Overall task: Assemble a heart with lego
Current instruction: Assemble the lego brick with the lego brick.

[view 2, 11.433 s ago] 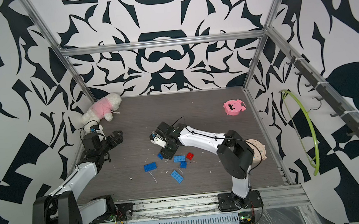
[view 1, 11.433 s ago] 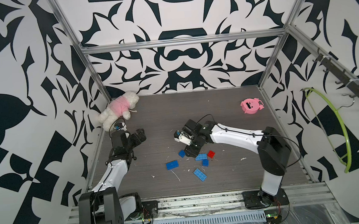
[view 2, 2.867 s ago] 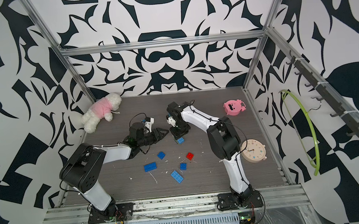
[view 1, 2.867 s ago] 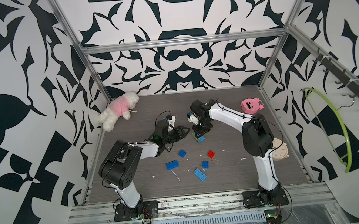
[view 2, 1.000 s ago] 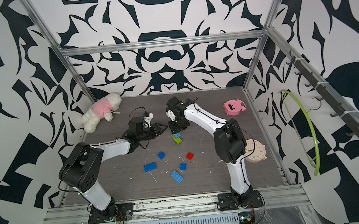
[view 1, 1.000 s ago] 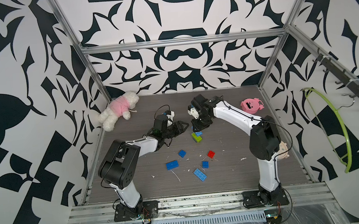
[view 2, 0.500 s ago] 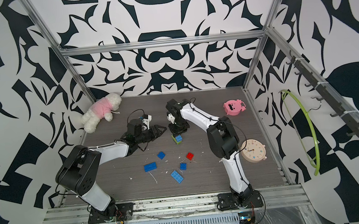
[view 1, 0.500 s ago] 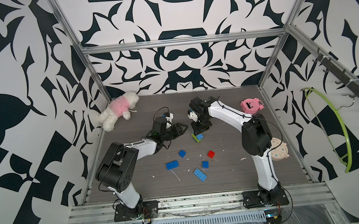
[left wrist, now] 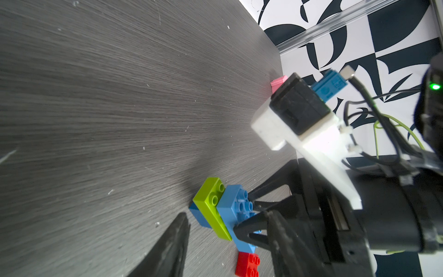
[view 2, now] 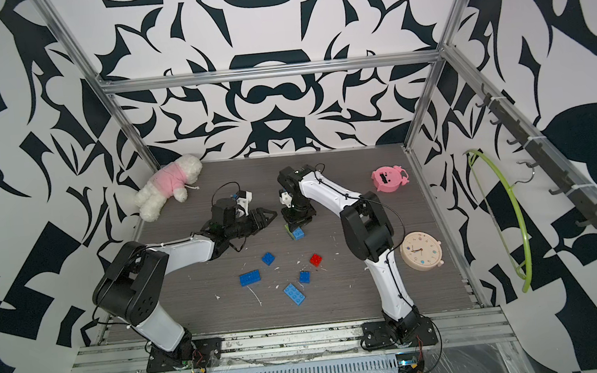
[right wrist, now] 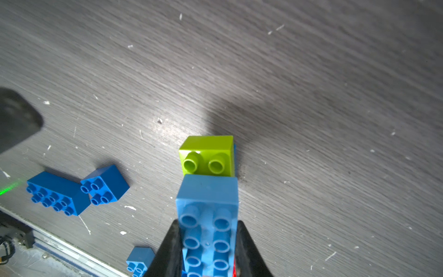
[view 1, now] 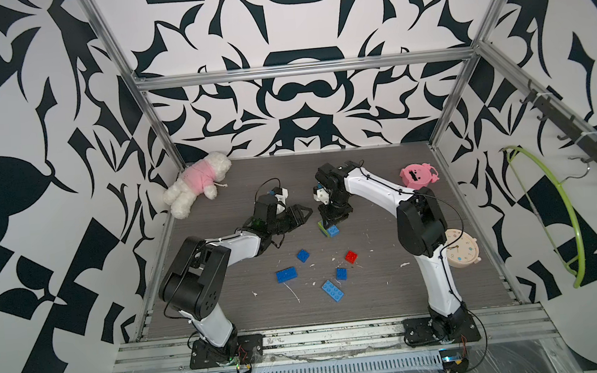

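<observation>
**Right claw clamped on the start of the heart**

The brick stack (view 1: 330,230) that begins the heart is mid-table, farther from my bases than the loose bricks. It has three layers. There is a top blue brick (right wrist: 207,191), then a lime green brick (right wrist: 206,148) jutting out past one end. Beneath that shows a sliver of a lower blue brick (left wrist: 200,217).

My right claw (right wrist: 207,230) points down and is closed tight on the top blue brick, one finger on each long side. The stack hangs tilted, and I cannot tell whether its low end touches the table (view 1: 391,297).

My left claw (view 1: 305,217) lies low just beside the stack, tips toward it but apart from it. Its jaws are partly spread and hold nothing.

Nearer my bases, these lie loose on the table:
- a square blue brick (view 1: 302,255)
- a long blue brick (view 1: 286,274)
- a red brick (view 1: 351,256)
- a second square blue brick (view 1: 341,273)
- a second long blue brick (view 1: 332,291)

A plush toy (view 1: 197,183) lies in the far left corner and a pink round toy (view 1: 417,176) at the far right. A clock (view 1: 463,252) rests beside my right arm.
</observation>
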Robot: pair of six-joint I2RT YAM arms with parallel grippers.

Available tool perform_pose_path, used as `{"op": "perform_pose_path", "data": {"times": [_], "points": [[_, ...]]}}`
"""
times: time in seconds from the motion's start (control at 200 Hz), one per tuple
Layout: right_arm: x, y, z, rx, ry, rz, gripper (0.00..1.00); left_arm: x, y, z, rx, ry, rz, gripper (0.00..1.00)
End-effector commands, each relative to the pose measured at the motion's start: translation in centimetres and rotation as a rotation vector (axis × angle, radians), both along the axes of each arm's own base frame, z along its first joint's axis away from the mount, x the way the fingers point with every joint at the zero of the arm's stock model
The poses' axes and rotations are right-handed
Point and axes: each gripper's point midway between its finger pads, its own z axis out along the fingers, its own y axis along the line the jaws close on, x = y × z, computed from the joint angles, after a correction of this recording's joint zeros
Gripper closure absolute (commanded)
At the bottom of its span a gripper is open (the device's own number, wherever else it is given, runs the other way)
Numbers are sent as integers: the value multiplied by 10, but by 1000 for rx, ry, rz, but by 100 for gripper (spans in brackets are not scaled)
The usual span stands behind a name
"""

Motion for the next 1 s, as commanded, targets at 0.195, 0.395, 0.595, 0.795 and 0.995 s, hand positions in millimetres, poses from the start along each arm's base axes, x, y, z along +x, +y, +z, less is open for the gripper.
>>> {"op": "perform_pose_path", "data": {"times": [0.195, 0.395, 0.595, 0.795, 0.995], "points": [[-11, -8, -10, -54, 98, 33, 80, 5, -6, -8, -9, 10, -8, 44], [-12, -10, -17, -123, 110, 46, 80, 5, -5, -10, -9, 5, -2, 44], [-7, -15, -27, -175, 112, 23, 80, 3, -6, -10, -14, 5, -7, 44], [-1, -17, -34, -212, 103, -16, 80, 2, -5, -11, -19, 2, -1, 44], [-4, -15, -50, -228, 146, -10, 80, 0, -5, -12, -25, 6, -4, 44]]}}
